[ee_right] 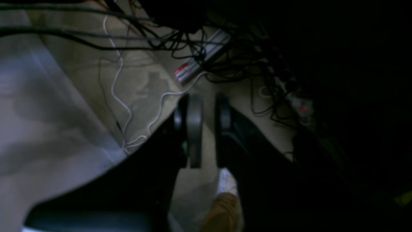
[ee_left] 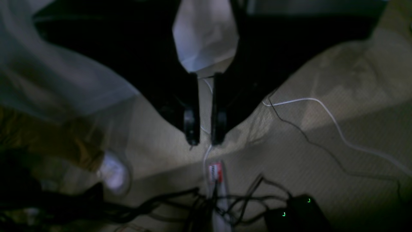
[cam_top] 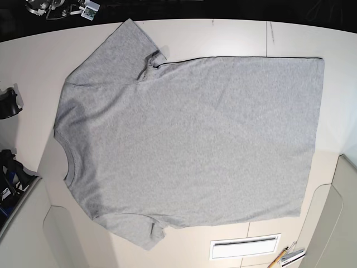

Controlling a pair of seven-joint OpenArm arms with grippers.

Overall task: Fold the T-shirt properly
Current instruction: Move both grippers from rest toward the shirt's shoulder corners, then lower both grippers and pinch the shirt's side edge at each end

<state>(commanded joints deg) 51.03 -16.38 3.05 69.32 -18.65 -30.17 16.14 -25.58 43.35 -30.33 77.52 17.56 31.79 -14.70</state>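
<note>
The heather-grey T-shirt (cam_top: 189, 139) lies spread flat on the pale table (cam_top: 223, 36) in the base view, plain side up. Its neck (cam_top: 66, 162) points left, its hem is at the right, and its sleeves lie at the top left (cam_top: 117, 50) and bottom left (cam_top: 139, 231). No arm shows in the base view. My left gripper (ee_left: 205, 141) and right gripper (ee_right: 208, 96) hang off the table over a floor with cables. Each has its jaws nearly together with only a narrow slit, and holds nothing. The shirt does not show clearly in either wrist view.
Tangled black and white cables, a power strip (ee_left: 215, 174) and black adapters (ee_left: 289, 212) lie on the floor. On the table sit a white slotted plate (cam_top: 244, 246) and pens (cam_top: 287, 257) at the front right. Black gear (cam_top: 8, 103) stands at the left edge.
</note>
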